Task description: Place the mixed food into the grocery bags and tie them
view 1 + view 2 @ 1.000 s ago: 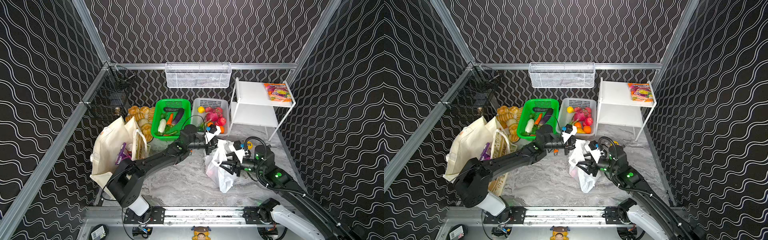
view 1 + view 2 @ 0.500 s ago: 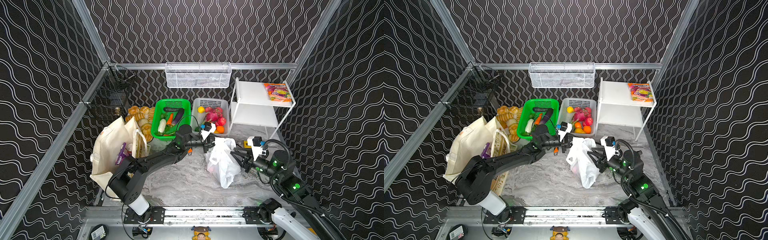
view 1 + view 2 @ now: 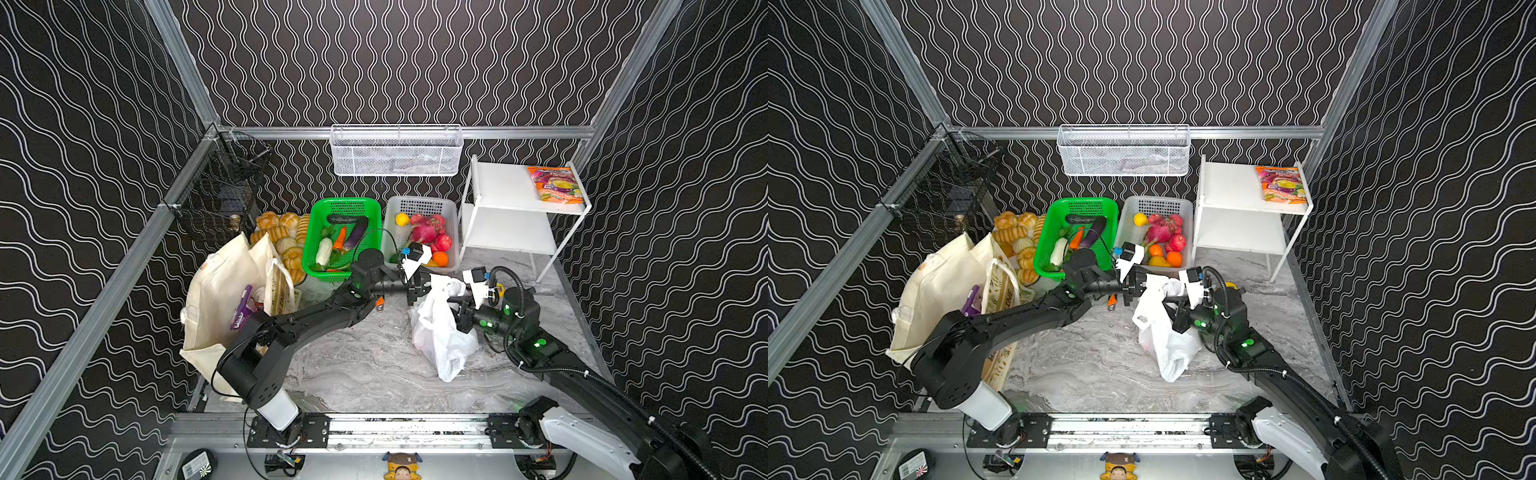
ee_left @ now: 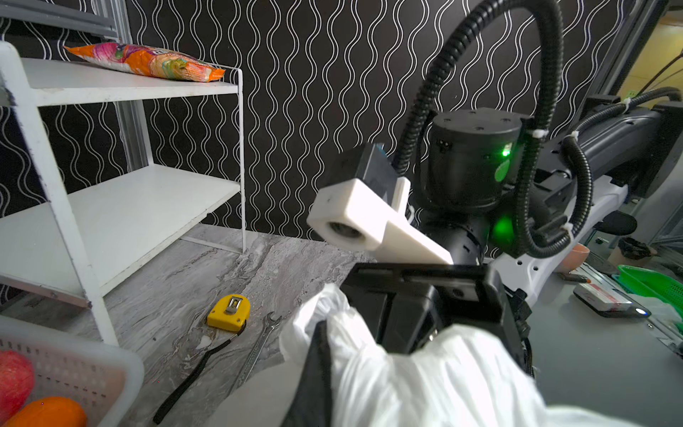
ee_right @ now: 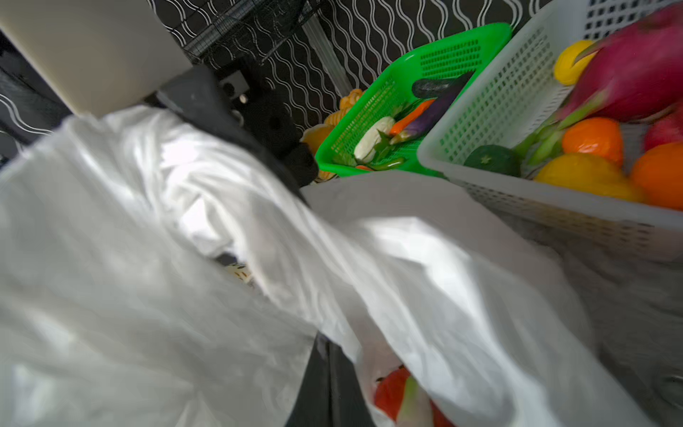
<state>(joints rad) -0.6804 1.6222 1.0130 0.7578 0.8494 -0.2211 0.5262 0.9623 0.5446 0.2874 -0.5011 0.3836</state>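
Note:
The white plastic bag (image 3: 440, 340) (image 3: 1163, 340) stands right of centre in both top views, with its top drawn up between the two arms. My left gripper (image 3: 424, 286) (image 3: 1133, 289) (image 4: 321, 332) is shut on the bag's upper left part. My right gripper (image 3: 457, 309) (image 3: 1177, 316) (image 5: 327, 344) is shut on plastic at the upper right. A red and green food item (image 5: 388, 395) shows inside the bag (image 5: 148, 258). At the left stands the cream canvas tote (image 3: 220, 299) (image 3: 942, 291), holding a purple packet (image 3: 241, 311) and a red can (image 3: 259, 296).
A green basket (image 3: 311, 249) of vegetables and a white basket (image 3: 455, 232) of fruit stand behind the bag. Bread rolls (image 3: 282, 232) lie beside them. A white shelf (image 3: 507, 191) carries an orange snack bag (image 3: 555, 185). A yellow tape measure (image 4: 229, 312) and a wrench (image 4: 258, 344) lie on the table.
My right gripper has gone from open to shut on the plastic bag and moved in against its upper right side. The left gripper has stayed shut on the bag, nearly still.

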